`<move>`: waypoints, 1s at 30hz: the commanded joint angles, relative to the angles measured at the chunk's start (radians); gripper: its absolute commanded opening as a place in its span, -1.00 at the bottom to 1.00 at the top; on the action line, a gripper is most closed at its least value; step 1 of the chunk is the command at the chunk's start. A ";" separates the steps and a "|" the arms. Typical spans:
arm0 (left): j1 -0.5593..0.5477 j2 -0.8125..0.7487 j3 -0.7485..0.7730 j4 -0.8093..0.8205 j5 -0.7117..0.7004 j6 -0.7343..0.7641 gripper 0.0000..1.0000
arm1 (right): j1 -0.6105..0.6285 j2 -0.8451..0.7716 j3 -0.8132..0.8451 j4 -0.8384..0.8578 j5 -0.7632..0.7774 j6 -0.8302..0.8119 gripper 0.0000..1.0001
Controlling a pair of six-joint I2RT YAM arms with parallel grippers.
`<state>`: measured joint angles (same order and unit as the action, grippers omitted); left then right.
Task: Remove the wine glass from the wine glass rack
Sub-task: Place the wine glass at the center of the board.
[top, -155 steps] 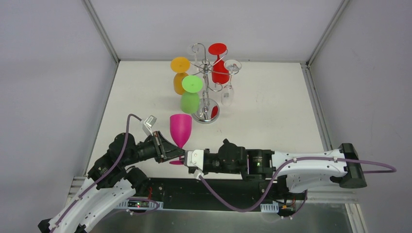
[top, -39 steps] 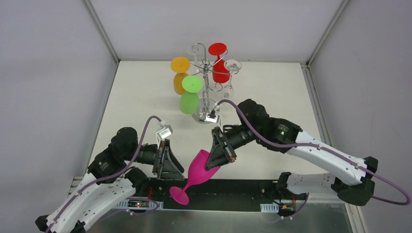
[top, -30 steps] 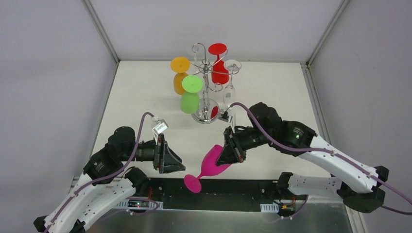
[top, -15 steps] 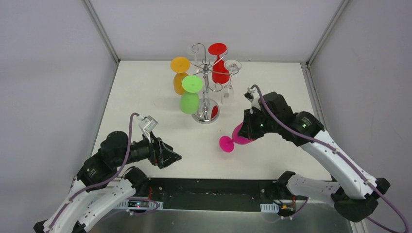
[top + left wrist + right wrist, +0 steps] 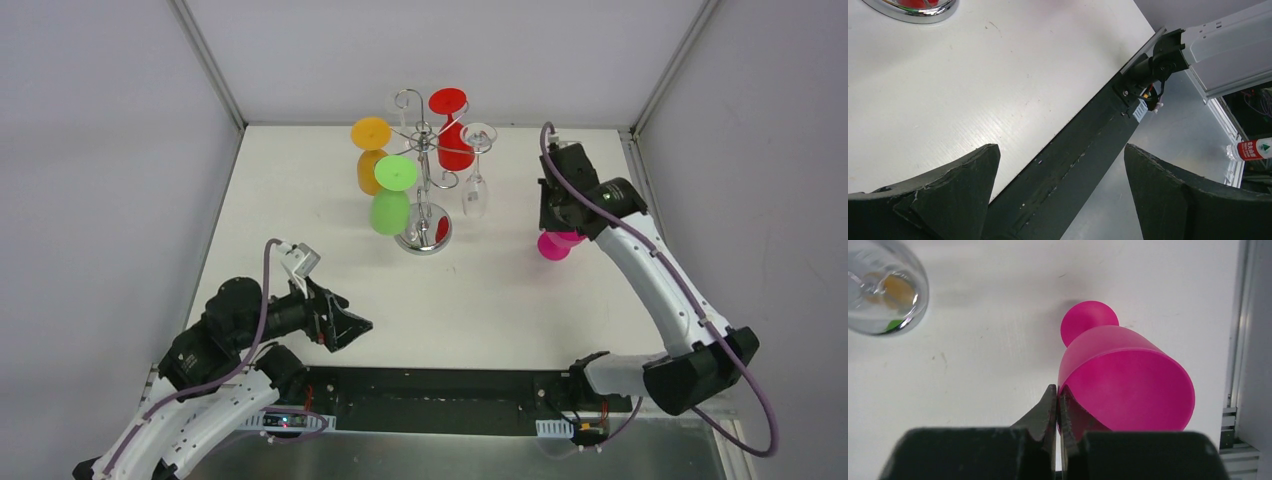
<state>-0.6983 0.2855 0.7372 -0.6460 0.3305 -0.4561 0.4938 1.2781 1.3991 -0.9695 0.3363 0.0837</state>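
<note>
Magenta wine glass (image 5: 553, 244) is off the wine glass rack (image 5: 424, 170), tilted at centre right of the top view near the right edge of the counter (image 5: 520, 290). Half a second earlier it was lower and nearer the middle. The right end effector (image 5: 1057, 395) is pinched tight on its rim. The left end effector (image 5: 1060, 160), lower left, stands wide apart and empty, wider than before.
</note>
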 commanded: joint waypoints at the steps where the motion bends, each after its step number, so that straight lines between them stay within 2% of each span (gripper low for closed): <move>1: 0.010 -0.034 -0.004 0.001 -0.009 0.019 0.98 | -0.109 0.055 0.086 0.038 0.074 -0.040 -1.00; 6: 0.010 -0.077 -0.006 -0.007 -0.040 0.017 0.98 | -0.200 0.162 0.191 0.028 0.054 -0.052 -1.00; 10: 0.010 -0.086 -0.005 -0.010 -0.041 0.017 0.98 | -0.247 0.213 0.215 0.067 0.073 -0.065 -1.00; 19: 0.010 -0.105 -0.006 -0.012 -0.043 0.016 0.98 | -0.376 0.323 0.286 0.130 -0.009 -0.009 -1.00; 30: 0.010 -0.109 -0.005 -0.016 -0.058 0.016 0.98 | -0.447 0.578 0.546 0.035 -0.077 0.032 -1.00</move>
<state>-0.6983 0.1875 0.7368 -0.6727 0.3000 -0.4561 0.0624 1.7916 1.8462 -0.8825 0.2882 0.0879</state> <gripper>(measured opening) 0.990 0.015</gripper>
